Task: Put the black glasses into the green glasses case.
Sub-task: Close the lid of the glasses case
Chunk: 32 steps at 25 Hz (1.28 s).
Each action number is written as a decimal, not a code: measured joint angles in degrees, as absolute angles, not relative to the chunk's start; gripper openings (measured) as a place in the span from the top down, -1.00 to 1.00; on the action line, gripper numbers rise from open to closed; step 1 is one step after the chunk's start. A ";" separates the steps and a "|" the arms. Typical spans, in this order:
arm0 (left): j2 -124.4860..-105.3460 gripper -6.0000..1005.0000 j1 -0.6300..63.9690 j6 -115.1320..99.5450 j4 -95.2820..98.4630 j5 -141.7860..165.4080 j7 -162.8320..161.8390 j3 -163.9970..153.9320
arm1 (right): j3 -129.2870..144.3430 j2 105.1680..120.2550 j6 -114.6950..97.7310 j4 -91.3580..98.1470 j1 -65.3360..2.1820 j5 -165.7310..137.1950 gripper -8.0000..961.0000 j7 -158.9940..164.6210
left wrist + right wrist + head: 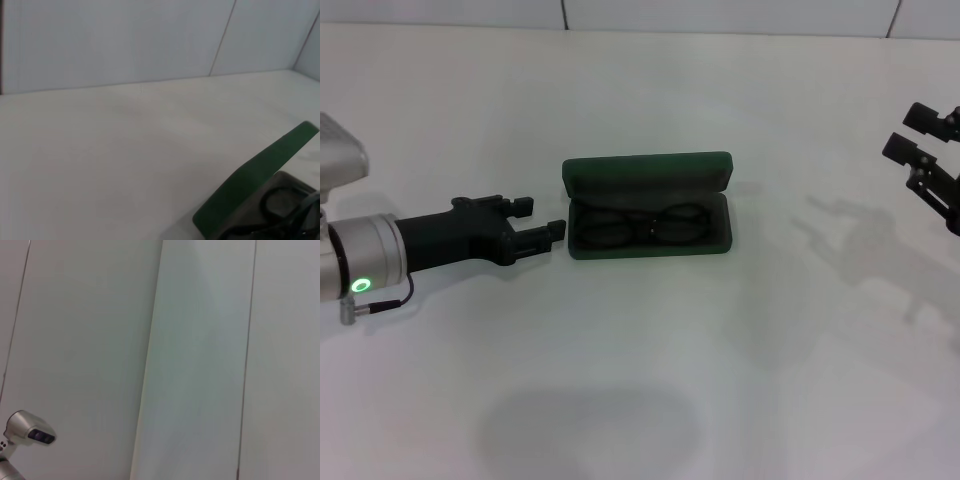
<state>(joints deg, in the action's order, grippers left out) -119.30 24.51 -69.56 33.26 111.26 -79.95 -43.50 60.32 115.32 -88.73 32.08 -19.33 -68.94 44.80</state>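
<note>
The green glasses case [648, 173] lies open in the middle of the white table, lid raised toward the far side. The black glasses [642, 225] lie folded inside its dark tray. My left gripper [540, 220] is open and empty, just left of the case's left end, fingers pointing at it. In the left wrist view the case lid [260, 172] and part of the glasses [280, 210] show close by. My right gripper [918, 134] is held up at the far right edge, well away from the case.
The white table [640, 380] stretches all around the case. A panelled wall [150, 40] stands behind the table's far edge. The left arm's wrist camera housing [30, 432] shows in the right wrist view.
</note>
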 joint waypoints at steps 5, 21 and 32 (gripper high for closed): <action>-119.57 -0.30 25.21 -68.07 32.88 111.98 -79.94 -43.57 | 60.29 115.30 -88.37 32.02 -19.71 -69.25 0.33 44.60; -119.47 -0.30 27.01 -67.99 31.97 111.83 -79.80 -44.13 | 60.26 115.30 -88.22 31.99 -19.78 -69.35 0.33 44.05; -118.97 -0.30 24.80 -75.80 33.20 90.30 -78.50 -44.05 | 66.57 115.57 -88.90 32.03 -25.56 -84.61 0.33 50.16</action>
